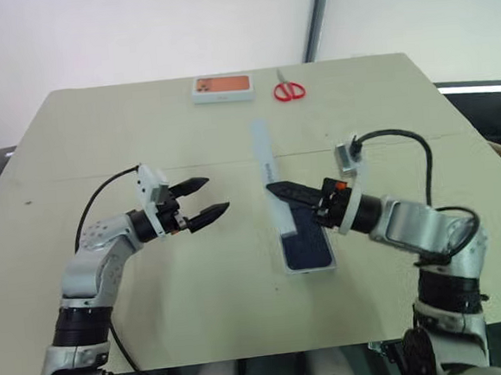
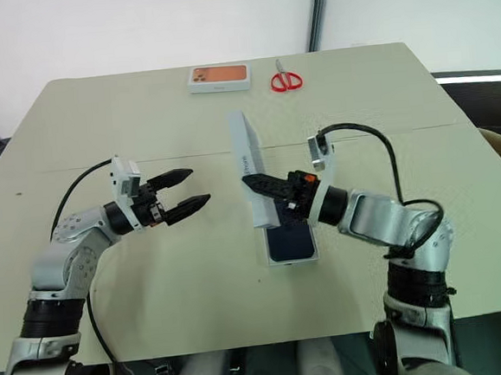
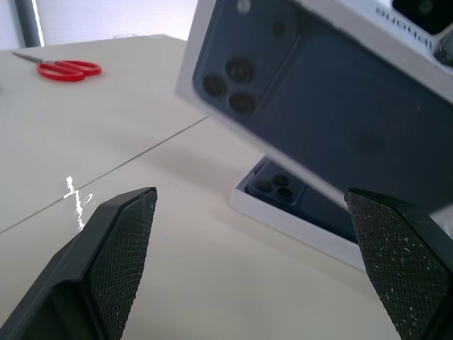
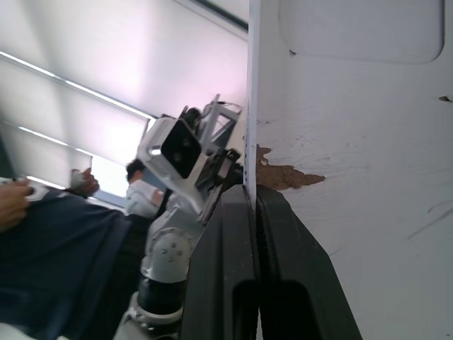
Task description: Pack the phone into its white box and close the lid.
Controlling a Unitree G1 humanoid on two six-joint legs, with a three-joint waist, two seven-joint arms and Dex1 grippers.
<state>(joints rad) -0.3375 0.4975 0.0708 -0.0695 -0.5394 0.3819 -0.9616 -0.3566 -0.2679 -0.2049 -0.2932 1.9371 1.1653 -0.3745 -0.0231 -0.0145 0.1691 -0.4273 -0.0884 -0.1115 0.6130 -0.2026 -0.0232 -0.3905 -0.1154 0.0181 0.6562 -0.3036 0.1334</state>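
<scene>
While our right pincer (image 2: 263, 186) grips the lid (image 2: 247, 166) by its edge, tilted above the white box (image 2: 292, 255) on the table (image 2: 141, 118), the phone (image 2: 291, 241) lies inside. Our left pincer (image 2: 186, 191) hangs open over bare table.

So the phone (image 1: 307, 248) sits inside the white box (image 1: 289, 269), which is on the table (image 1: 140, 109) a bit right of center, near the front edge. The lid (image 2: 247, 166) is up on edge right above the box's far end, tilted, with the right gripper (image 2: 252, 185) pinching its wall from the right. The left gripper (image 1: 206, 200) hangs over the table well to the left of the box, pointing at it. Way at the back there's another box (image 1: 223, 88), with scissors (image 1: 289, 90) just to its right.
</scene>
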